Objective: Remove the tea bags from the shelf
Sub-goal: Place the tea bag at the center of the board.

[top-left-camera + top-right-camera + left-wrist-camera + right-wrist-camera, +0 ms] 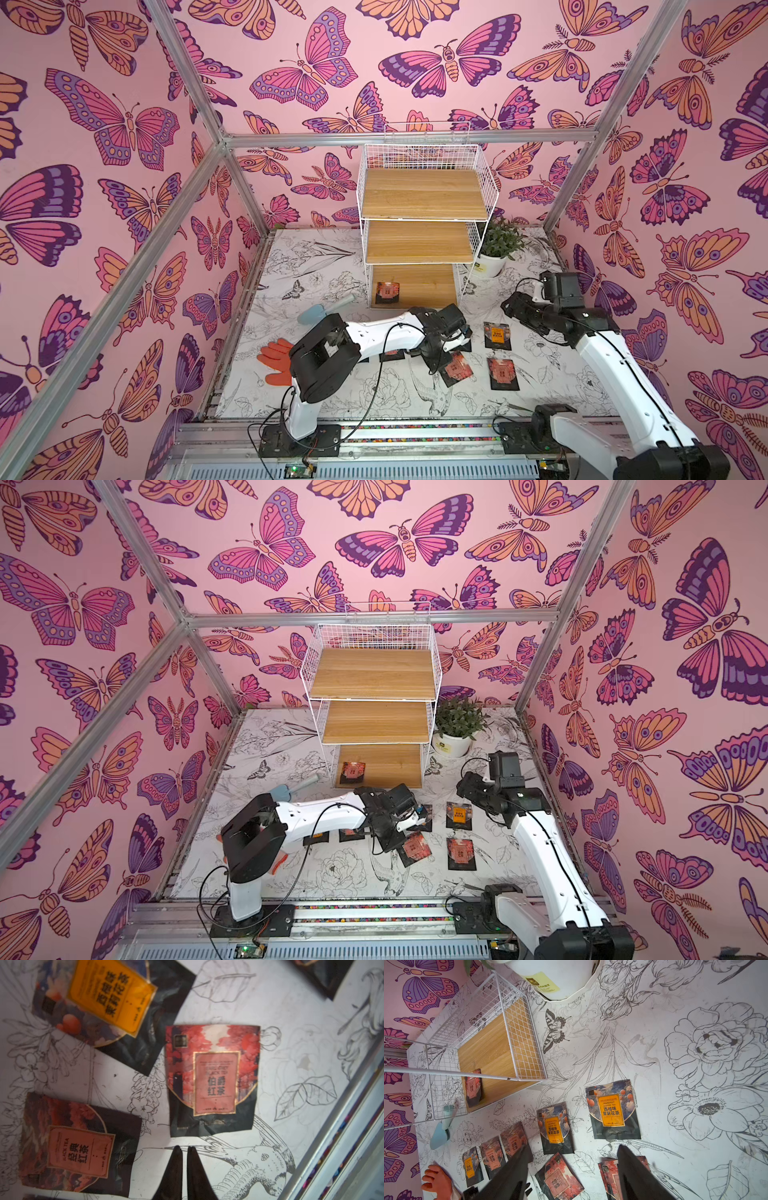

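Observation:
The shelf (424, 193) stands at the back of the table. One reddish tea bag (387, 292) lies on the left of its bottom board; the right wrist view also shows this tea bag (473, 1088). Several tea bags lie on the table in front, among them an orange-labelled tea bag (496, 334) and two reddish ones (503, 372). My left gripper (184, 1148) is shut and empty, its tips just short of a reddish tea bag (214, 1082). My right gripper (574, 1150) hangs open above the table, right of the shelf, holding nothing.
A potted plant (498, 245) in a white pot stands right of the shelf. An orange rubber glove (276, 357) and a light blue scoop (320, 311) lie at the left. Aluminium frame posts and a front rail (415, 432) border the table.

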Tool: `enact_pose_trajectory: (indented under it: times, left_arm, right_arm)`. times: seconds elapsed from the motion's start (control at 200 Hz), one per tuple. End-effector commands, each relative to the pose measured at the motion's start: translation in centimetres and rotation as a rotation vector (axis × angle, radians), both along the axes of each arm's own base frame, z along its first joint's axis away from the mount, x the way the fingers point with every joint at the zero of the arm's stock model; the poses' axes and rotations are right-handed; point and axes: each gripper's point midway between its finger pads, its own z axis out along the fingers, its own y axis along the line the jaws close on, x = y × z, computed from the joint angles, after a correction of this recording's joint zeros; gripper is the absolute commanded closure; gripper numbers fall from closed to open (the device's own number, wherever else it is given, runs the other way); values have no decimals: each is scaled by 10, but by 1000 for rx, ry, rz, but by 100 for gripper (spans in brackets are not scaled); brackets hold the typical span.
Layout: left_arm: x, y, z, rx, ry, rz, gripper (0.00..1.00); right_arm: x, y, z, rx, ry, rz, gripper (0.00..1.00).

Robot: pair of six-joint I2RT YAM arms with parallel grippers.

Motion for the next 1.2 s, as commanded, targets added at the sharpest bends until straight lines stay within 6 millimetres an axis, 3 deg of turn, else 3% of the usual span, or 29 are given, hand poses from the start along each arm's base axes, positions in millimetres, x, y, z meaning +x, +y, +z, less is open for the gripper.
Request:
enact_pose_trajectory:
  times: [0.0,0.391,0.876,1.197]
  left_arm:
    - [4,-5,-12,-12,29,17,99]
    - [17,-33,-19,-48,35,-1,100]
    - [-9,-50,-23,-59,74,-71,100]
    - [-6,-64,-13,-89,55,-76,99]
  right_arm:
    - [0,-2,8,-6,-13,7,28]
    - [-5,-3,8,-9,-13,5,28]
    - [-4,-5,12,-10,-17,4,28]
    - [-3,-5,13,-11,-17,6,28]
